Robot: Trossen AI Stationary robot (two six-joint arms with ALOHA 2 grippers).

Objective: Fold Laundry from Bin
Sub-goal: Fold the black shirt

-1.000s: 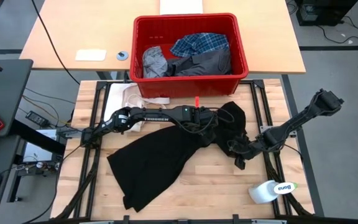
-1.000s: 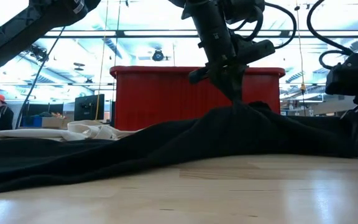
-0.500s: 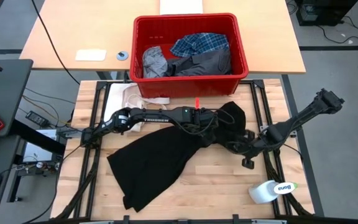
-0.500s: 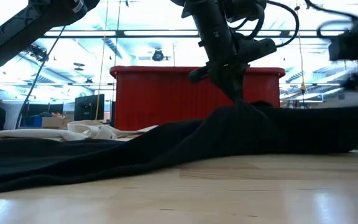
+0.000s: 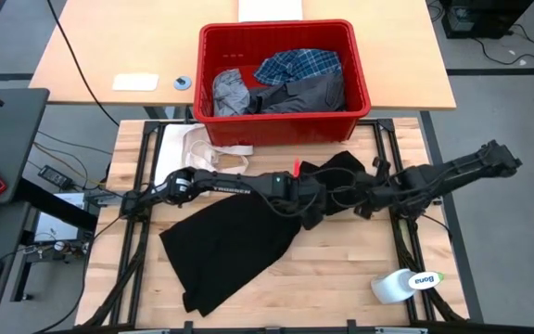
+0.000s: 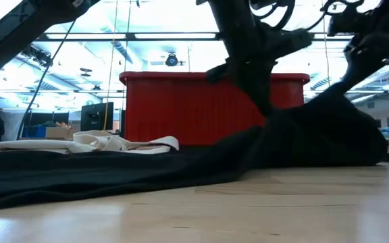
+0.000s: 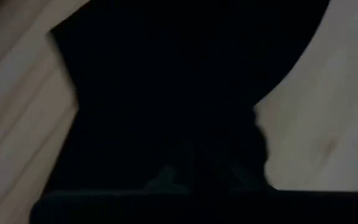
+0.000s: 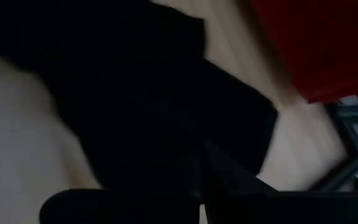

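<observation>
The large black garment [image 5: 235,246] lies spread across the table from the near left toward the middle. Its right end [image 6: 329,115] is raised in a peak. My left gripper [image 5: 311,213] is shut on the garment near the table's middle, pointing steeply down. My right gripper [image 5: 364,199] is shut on the raised right end, well above the table. The red bin [image 5: 281,125] stands at the far edge. It holds a plaid shirt [image 5: 297,65], a light grey piece [image 5: 230,91] and a dark grey one [image 5: 306,93]. My left gripper pinches a bunched-up part of the black garment [image 7: 185,146] from above, slanting down. The dark cloth hides how many layers it has. The cloth slopes from the fingers down to the table on the left. My right gripper holds the black garment's right end [image 6: 346,74] from above, slanting down. The cloth there is lifted clear and hangs below the fingers as a wide drape. Its lower edge [image 6: 316,158] rests on the table. The exact place of contact is lost in the dark cloth.
A cream-white cloth with strap loops [image 5: 197,148] lies at the far left of the table, beside the bin. A white bottle [image 5: 406,283] lies at the near right corner. Bare wood shows along the near edge and at the near right.
My right gripper has risen and gone toward the table's far edge, tipping further downward. It has drawn the black garment's right end up off the table into a peak. My left gripper has shifted a little toward the near edge with its bunch of cloth. The garment's left part has stayed flat.
</observation>
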